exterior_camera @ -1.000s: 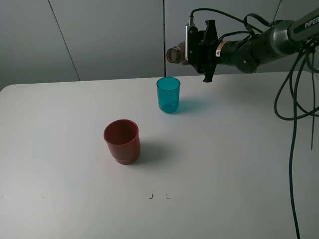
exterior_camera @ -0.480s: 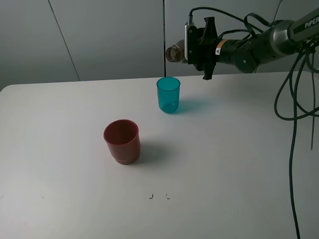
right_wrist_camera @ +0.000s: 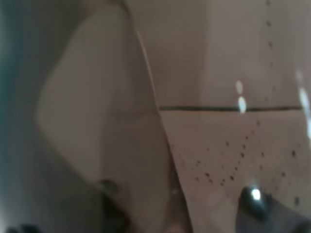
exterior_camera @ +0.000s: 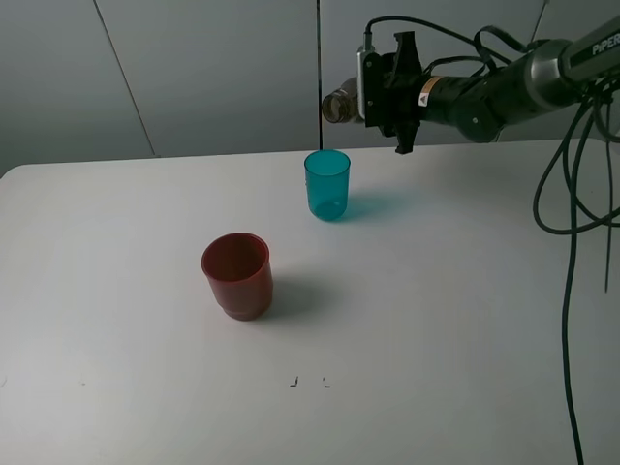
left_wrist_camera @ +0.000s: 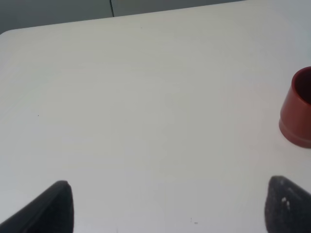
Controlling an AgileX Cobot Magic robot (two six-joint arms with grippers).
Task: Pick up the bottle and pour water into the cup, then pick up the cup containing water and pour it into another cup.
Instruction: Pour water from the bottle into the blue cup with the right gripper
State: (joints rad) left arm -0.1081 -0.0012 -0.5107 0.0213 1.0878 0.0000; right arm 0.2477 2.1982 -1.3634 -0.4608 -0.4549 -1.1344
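The smoky grey-brown bottle (exterior_camera: 338, 105) lies almost level in the air, its open neck pointing left over the teal cup (exterior_camera: 327, 183). My right gripper (exterior_camera: 375, 90) is shut on the bottle's body, high at the back of the table. The right wrist view is filled by the bottle's translucent wall (right_wrist_camera: 214, 145), speckled with droplets. The red cup (exterior_camera: 237, 274) stands in front and to the left of the teal cup, and shows at the edge of the left wrist view (left_wrist_camera: 299, 109). My left gripper (left_wrist_camera: 170, 208) hangs open over bare table, away from both cups.
The white table (exterior_camera: 436, 320) runs back to a grey wall with a dark vertical seam (exterior_camera: 319, 68). Black cables (exterior_camera: 572, 194) hang from the right arm at the right side. Small dark marks (exterior_camera: 308, 382) sit near the front edge.
The right gripper and the bottle have shifted slightly up and left above the teal cup. Both cups stay where they were.
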